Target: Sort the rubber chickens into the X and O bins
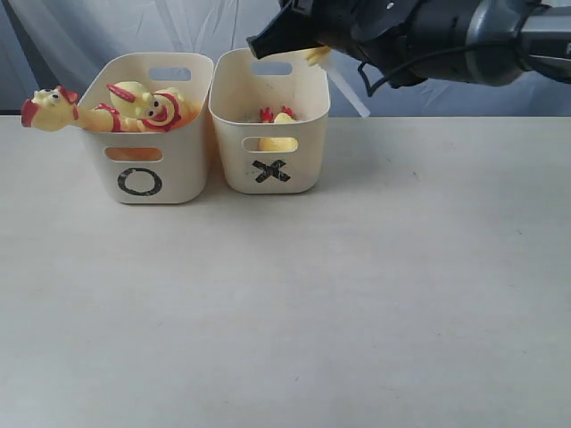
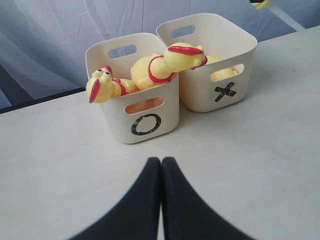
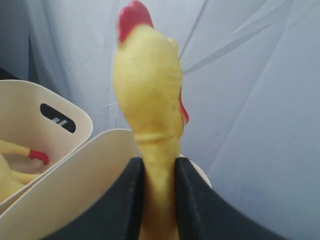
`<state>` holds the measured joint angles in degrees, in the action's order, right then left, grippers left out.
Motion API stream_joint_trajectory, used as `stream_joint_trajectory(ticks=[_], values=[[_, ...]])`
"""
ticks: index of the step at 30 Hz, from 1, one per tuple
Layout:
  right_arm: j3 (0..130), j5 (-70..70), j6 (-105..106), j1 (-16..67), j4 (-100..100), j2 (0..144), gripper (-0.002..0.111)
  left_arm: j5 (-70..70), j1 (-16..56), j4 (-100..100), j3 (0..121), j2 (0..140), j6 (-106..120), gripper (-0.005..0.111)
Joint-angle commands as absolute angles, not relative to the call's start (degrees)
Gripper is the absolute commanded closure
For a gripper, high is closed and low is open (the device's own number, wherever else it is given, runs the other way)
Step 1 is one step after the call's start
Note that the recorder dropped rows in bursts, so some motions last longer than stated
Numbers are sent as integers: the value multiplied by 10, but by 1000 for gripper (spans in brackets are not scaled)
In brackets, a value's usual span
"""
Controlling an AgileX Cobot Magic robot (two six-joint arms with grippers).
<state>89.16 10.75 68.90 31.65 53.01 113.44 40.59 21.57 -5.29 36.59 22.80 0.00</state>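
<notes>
Our right claw [image 3: 159, 200] is partly closed on a chicken [image 3: 147, 85], pinching its neck just under the head, with the red comb pointing away from the wrist. In the exterior view the claw hangs high over the back of the X bin [image 1: 308, 143], and a bit of yellow and a long pale, see-through stick show below the black jaws. We cannot tell whether a body hangs below the grip. It looks like a head-and-neck piece.

The X bin already holds a yellow piece with red feet [image 1: 278, 120]. The O bin [image 1: 183, 169] holds whole chickens [image 1: 143, 105], one with its head hung over the outer rim. So we judge this piece belongs in X, and the step in hand is the drop.

To do it well, we should bring the claw over the middle of the X opening, because right now it sits near the back rim. We should also lower it until the piece is below the rim line before letting go. Rubber bounces and may cling to a pad, so we open wide and pause before lifting. We should keep the jaws off the bin walls, since the tubs look light enough to slide.

Our left claw [image 2: 161, 170] is fully closed on nothing, high over the surface [image 1: 357, 303] in front of the bins and well clear of the drop.
</notes>
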Motion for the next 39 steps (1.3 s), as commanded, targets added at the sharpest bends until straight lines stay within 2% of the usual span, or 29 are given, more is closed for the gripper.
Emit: stream_joint_trajectory(ticks=[1,11,21,28,39], values=[[967,96,678,314,524,1187,109,401,219,-50,363,224,0,107],[1102,55,673,314,534,1284,109,401,219,-49,363,224,0,107],[1106,27,671,307,530,1284,109,400,219,-47,363,223,0,107],[1106,-76,671,274,535,1275,109,400,219,-47,363,223,0,107],[1141,-135,674,239,592,1276,109,400,219,-47,363,223,0,107]])
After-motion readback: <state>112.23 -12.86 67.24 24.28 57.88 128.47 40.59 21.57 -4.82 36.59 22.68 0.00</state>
